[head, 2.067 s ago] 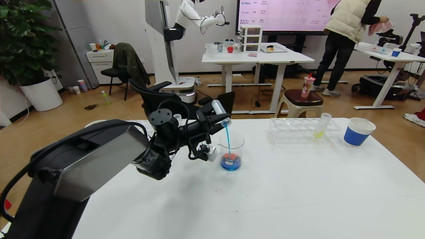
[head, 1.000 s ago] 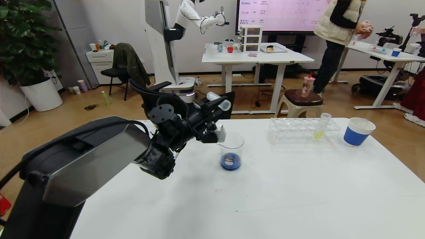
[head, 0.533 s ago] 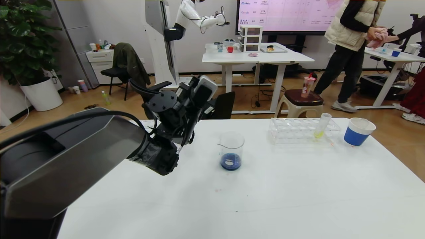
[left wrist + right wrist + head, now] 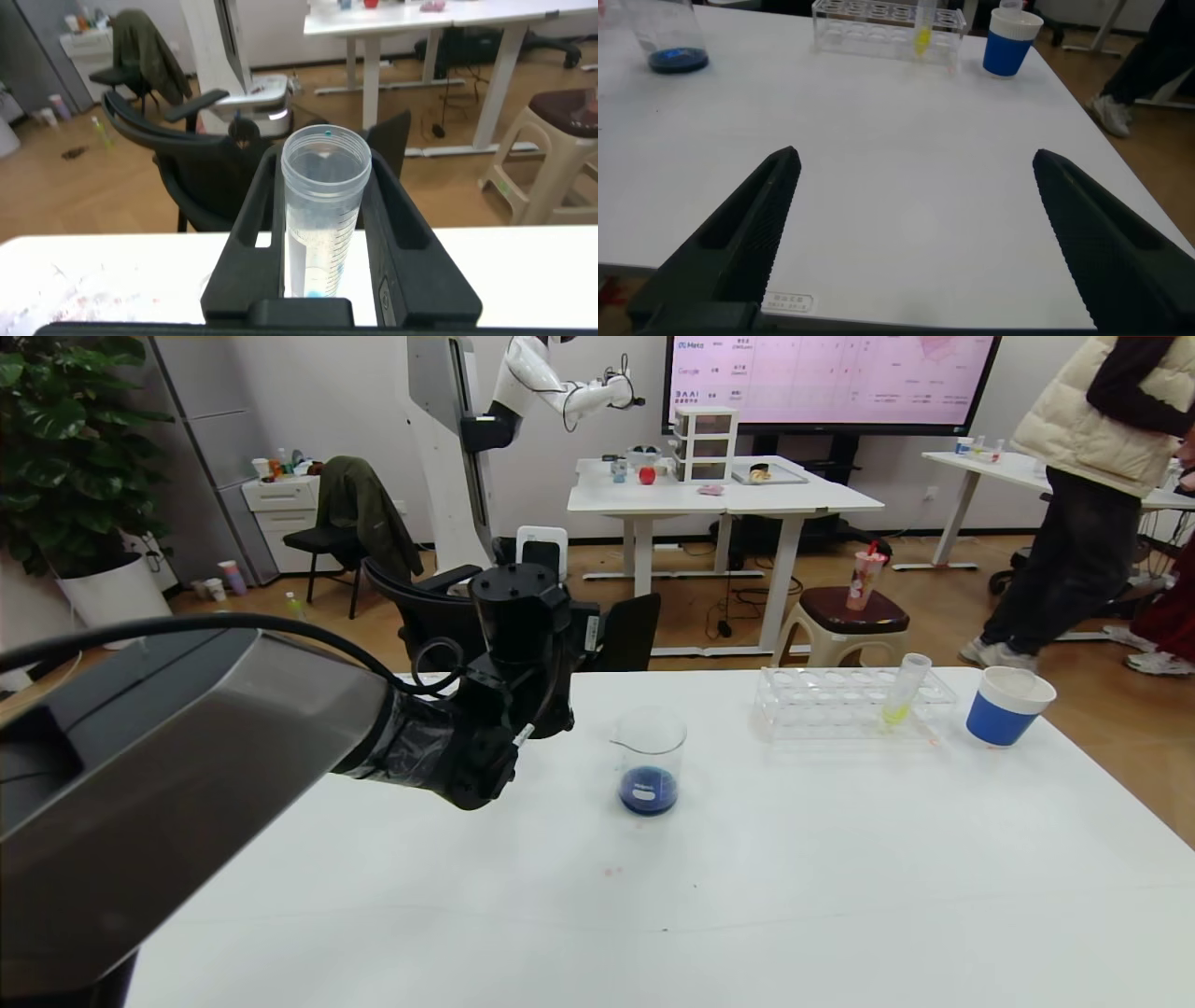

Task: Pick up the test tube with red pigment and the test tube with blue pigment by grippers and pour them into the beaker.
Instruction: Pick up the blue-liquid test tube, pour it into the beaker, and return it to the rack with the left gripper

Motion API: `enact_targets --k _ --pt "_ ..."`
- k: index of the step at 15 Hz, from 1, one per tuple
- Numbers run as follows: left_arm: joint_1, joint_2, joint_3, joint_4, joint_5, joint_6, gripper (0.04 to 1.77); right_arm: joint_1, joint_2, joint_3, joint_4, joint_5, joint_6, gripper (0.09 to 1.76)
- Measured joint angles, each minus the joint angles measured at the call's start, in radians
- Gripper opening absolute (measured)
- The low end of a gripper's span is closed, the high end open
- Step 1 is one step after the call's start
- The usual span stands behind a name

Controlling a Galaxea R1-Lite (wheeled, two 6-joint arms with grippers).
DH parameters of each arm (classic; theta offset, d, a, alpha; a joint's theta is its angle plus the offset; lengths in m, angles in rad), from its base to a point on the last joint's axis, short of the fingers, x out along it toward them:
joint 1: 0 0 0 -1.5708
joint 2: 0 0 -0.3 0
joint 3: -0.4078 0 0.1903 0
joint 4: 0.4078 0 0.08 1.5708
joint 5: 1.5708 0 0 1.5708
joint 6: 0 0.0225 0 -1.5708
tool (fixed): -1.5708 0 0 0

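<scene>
My left gripper (image 4: 323, 177) is shut on the test tube with blue pigment (image 4: 316, 254). The tube stands upright, mouth up, with only a trace of blue at its tip. In the head view the left gripper (image 4: 534, 581) is raised left of the beaker (image 4: 651, 747), apart from it. The beaker holds dark blue liquid and also shows in the right wrist view (image 4: 671, 39). My right gripper (image 4: 920, 238) is open and empty above bare table near the front edge. The test tube with red pigment is out of view.
A clear tube rack (image 4: 822, 705) at the back right holds a tube of yellow-green liquid (image 4: 902, 693). A blue-banded paper cup (image 4: 1008, 707) stands right of it. A black chair (image 4: 420, 602) is behind the table's far edge. A person (image 4: 1083, 476) walks at the far right.
The left gripper stopped pouring, drew the tube back left from over the beaker and turned it upright. The beaker's liquid went from red-and-blue to dark blue. The person in the background moved right.
</scene>
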Motion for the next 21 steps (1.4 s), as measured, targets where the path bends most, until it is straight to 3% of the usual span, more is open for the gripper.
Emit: enact_targets --k 3,7,9,12,18,21 --pt "0.002 -0.046 0.002 0.154 0.016 -0.140 0.51 0.000 0.000 0.000 0.000 0.000 0.000 1.74" --pt "0.020 -0.100 0.024 0.160 0.013 -0.151 0.51 0.001 0.000 0.000 0.000 0.000 0.000 1.74" --pt "0.064 -0.141 0.059 0.159 0.002 -0.148 0.51 0.000 0.000 0.000 0.000 0.000 0.000 1.74" --pt "0.199 -0.197 0.126 0.158 -0.049 -0.150 0.51 0.000 0.000 0.000 0.000 0.000 0.000 1.74" --pt "0.580 -0.283 0.277 0.089 -0.301 -0.158 0.51 0.000 0.000 0.000 0.000 0.000 0.000 1.74" --pt "0.712 -0.271 0.306 0.068 -0.391 -0.191 0.51 0.001 0.000 0.000 0.000 0.000 0.000 1.74"
